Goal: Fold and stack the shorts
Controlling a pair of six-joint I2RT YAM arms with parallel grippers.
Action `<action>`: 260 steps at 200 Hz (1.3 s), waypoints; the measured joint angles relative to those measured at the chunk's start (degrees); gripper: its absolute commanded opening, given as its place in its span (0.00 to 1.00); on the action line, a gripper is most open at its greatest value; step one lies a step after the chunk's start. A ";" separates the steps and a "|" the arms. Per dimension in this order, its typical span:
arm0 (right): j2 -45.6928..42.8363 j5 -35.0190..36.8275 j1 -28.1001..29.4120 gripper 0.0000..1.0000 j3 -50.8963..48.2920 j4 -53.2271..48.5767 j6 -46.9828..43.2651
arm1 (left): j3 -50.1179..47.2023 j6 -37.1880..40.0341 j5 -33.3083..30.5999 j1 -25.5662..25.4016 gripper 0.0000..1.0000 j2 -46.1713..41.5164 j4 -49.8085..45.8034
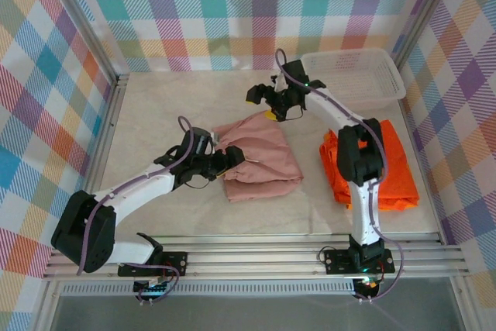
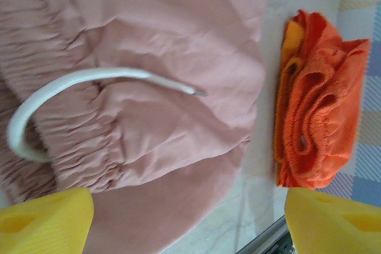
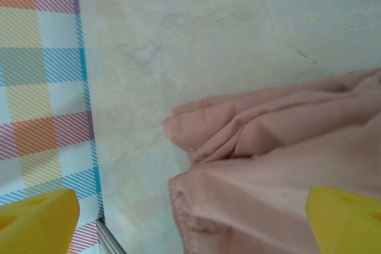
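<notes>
We found the single shorts [image 1: 260,160] lying at the middle of the table [image 1: 155,106], between the two arms. The stacked shorts [image 1: 399,172] lay to their right, apart from them, with a strip of bare table between. The right arm crossed over the left part of that stack. The mesh basket [image 1: 391,75] stood in the far right corner, behind the stacked shorts. The left gripper [image 1: 231,159] sat over the left edge of the single shorts, and the right gripper [image 1: 277,108] over their far edge. A drawstring [image 2: 89,77] lay on top of the single shorts.
</notes>
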 measured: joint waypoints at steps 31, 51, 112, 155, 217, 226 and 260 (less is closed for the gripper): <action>5.99 -1.31 0.00 0.98 4.46 -0.87 0.22 | 0.00 -0.76 -0.46 -0.81 0.89 1.60 5.31; 7.69 -1.92 0.00 0.98 5.62 -0.87 0.61 | 0.00 -0.94 -0.66 -1.27 0.90 4.81 8.50; 10.73 -2.16 -0.81 0.97 5.86 -0.20 1.77 | -2.51 0.98 -4.63 -7.08 0.89 11.50 16.00; 13.05 -3.67 -1.81 0.97 6.29 1.18 3.37 | -9.01 0.59 -8.63 -10.58 0.89 11.52 24.20; 13.46 -4.94 -2.29 0.98 6.49 2.40 4.85 | -13.51 -2.05 -12.41 -13.51 0.90 7.93 27.63; 13.46 -5.05 -2.29 0.98 6.49 2.71 4.85 | -13.44 -2.03 -12.57 -13.64 0.91 6.23 24.98; 9.94 -3.26 -2.34 0.99 2.14 5.51 2.51 | -7.85 -0.57 -12.96 -12.85 1.00 -2.36 10.03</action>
